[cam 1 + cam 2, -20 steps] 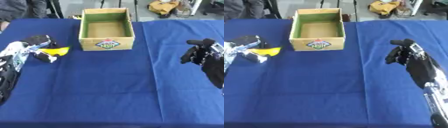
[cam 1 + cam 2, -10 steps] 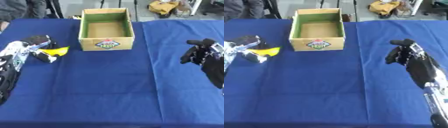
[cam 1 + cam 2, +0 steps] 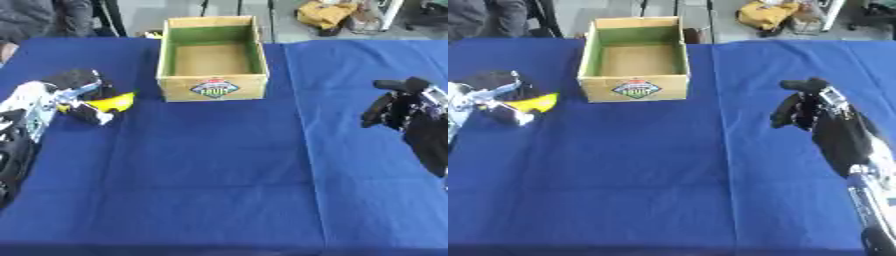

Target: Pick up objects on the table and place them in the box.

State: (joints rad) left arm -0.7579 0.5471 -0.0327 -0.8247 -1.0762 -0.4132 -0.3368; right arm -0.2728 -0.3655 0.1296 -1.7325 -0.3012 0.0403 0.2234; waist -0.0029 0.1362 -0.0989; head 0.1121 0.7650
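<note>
At the left edge of the table my left hand (image 3: pixel 68 91) has its fingers curled round a small yellow object (image 3: pixel 112 102), which sticks out to the right, low over the blue cloth. To its right, at the back middle, stands an open cardboard box (image 3: pixel 213 88) with green inner walls, a label on its front and nothing inside. My right hand (image 3: pixel 801 107) hovers over the right side of the table, well away from the box. Its fingers hang relaxed and hold nothing.
A blue cloth (image 3: pixel 210 170) covers the table, with a fold line running front to back right of the box. Beyond the far edge are a yellow bag (image 3: pixel 322 12) on the floor and a seated person at the far left.
</note>
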